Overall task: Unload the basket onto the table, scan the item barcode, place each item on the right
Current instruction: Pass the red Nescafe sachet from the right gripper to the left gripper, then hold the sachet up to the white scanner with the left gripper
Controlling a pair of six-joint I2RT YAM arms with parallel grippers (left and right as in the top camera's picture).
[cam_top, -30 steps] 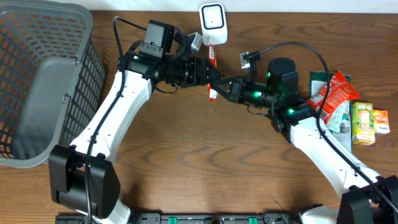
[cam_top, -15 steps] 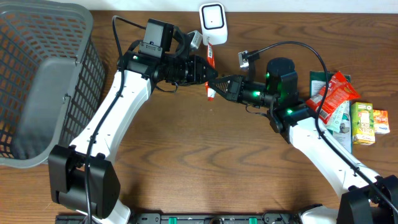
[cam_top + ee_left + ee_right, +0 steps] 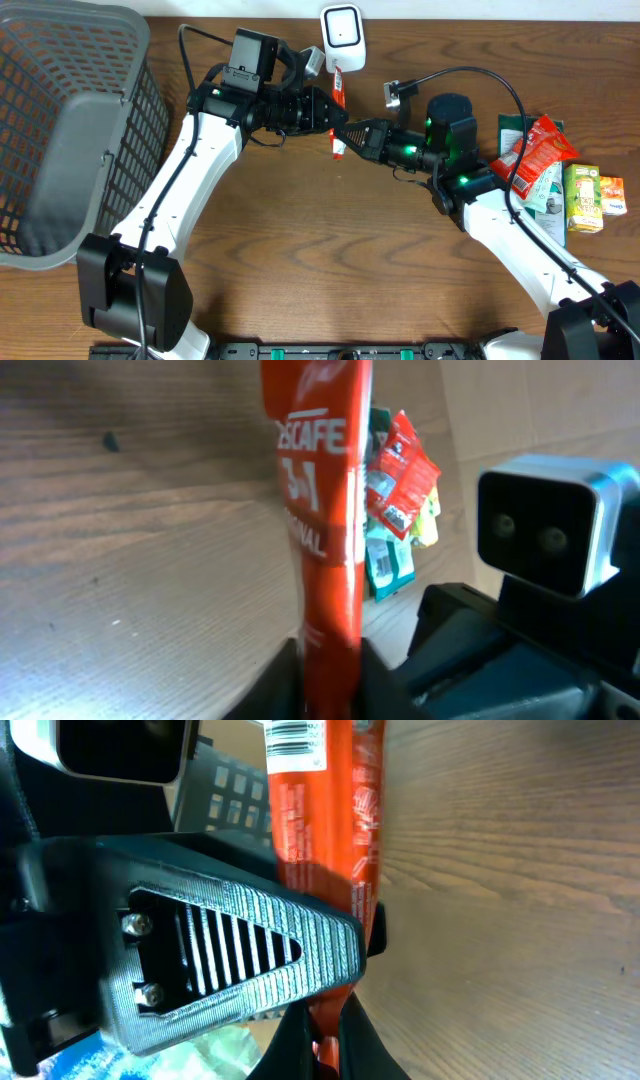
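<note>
Sachet (image 3: 340,95) being held over the table (image 3: 330,270) by both grippers, just below the scanner (image 3: 342,35).
The left gripper (image 3: 337,117) is pinching the red coffee stick at mid-length, and the right gripper (image 3: 346,139) is clamping its near end, both with narrow jaws. Its barcode end is pointing toward the scanner.

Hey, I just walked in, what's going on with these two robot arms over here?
Both arms have hold of one red Nescafe sachet between them. The left fingers and the right fingers are each shut on it, right beside the white scanner. The sachet's barcode shows in the right wrist view. More packets lie on the robot's right, and a grey basket sits on its left.
</note>
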